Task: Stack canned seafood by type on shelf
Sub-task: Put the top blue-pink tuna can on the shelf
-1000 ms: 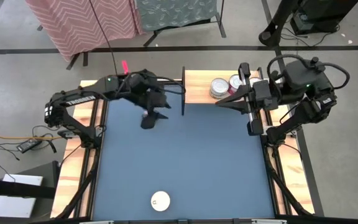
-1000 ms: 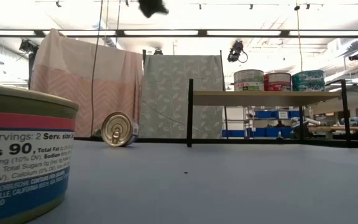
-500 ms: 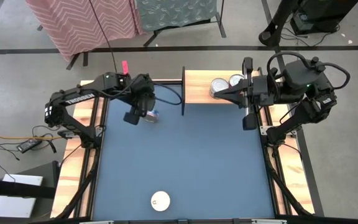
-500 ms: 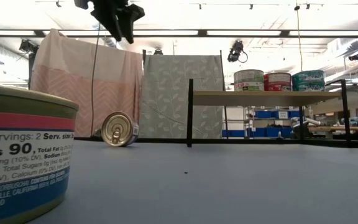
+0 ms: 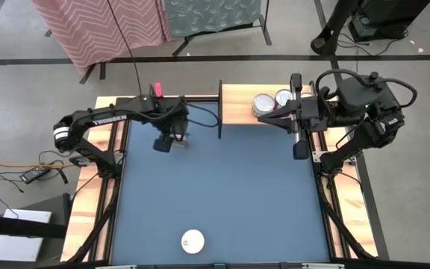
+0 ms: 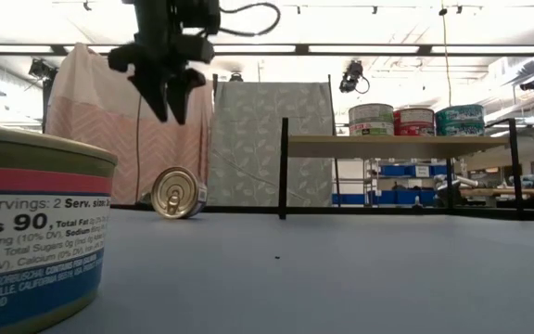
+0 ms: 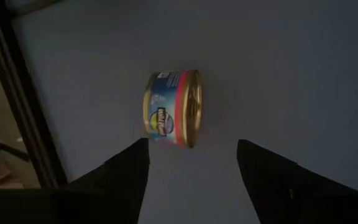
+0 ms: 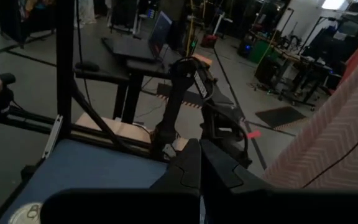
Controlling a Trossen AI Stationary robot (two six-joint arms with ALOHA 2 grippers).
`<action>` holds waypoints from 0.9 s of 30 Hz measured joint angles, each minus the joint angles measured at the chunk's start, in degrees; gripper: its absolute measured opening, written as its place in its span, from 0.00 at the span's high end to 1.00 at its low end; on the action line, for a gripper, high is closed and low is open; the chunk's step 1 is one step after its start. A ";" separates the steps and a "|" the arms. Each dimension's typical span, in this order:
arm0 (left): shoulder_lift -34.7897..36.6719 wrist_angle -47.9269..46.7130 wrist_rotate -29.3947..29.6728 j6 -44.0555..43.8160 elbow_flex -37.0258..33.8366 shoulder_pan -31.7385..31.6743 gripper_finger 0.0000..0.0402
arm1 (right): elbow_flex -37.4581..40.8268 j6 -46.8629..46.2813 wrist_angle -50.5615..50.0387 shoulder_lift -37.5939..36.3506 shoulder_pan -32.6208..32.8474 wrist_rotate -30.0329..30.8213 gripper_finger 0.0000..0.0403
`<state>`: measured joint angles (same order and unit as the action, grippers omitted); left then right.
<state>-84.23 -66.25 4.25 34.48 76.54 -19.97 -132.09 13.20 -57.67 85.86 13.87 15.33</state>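
A gold-lidded tin (image 7: pixel 171 109) lies on its side on the blue table, near the far left corner; the low view shows its lid (image 6: pixel 177 193) facing the camera. My left gripper (image 7: pixel 191 158) hangs open right above that tin (image 5: pixel 184 138), pointing down and touching nothing. Three stacks of two tins (image 6: pixel 413 121) stand upright on the light-wood shelf (image 5: pixel 237 106) at the far edge. My right gripper (image 5: pixel 264 118) is shut and hovers level beside the shelf tins (image 5: pixel 263 104), pointing to the table's left. A white-lidded tin (image 5: pixel 192 240) stands at the near edge.
The shelf's dark upright (image 6: pixel 284 167) stands between the lying tin and the shelf plank. Wooden side rails (image 5: pixel 88 202) run along the table. The white-lidded tin's wall (image 6: pixel 35 232) fills the low view's left corner. Open blue table (image 5: pixel 230 194) lies between the tins.
My left gripper has swung a little toward the table's left and come down from high above the table, closing in on the gold-lidded tin lying on its side. The tin has stayed where it was.
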 joint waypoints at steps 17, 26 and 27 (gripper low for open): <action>-6.75 12.16 -0.90 0.71 -7.56 -4.99 0.15 | 0.00 -2.55 -0.11 -0.17 0.00 -0.44 0.98; -10.51 14.58 -3.05 2.42 -7.55 -5.53 0.15 | 0.00 -3.05 -0.13 -0.17 0.00 -0.46 0.98; -10.84 15.11 -3.46 2.60 -7.53 -5.75 0.15 | 0.00 -3.05 -0.10 -0.17 0.00 -0.44 0.98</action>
<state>-95.07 -51.14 0.79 37.08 69.01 -25.72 -132.09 10.15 -57.77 85.69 13.87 14.89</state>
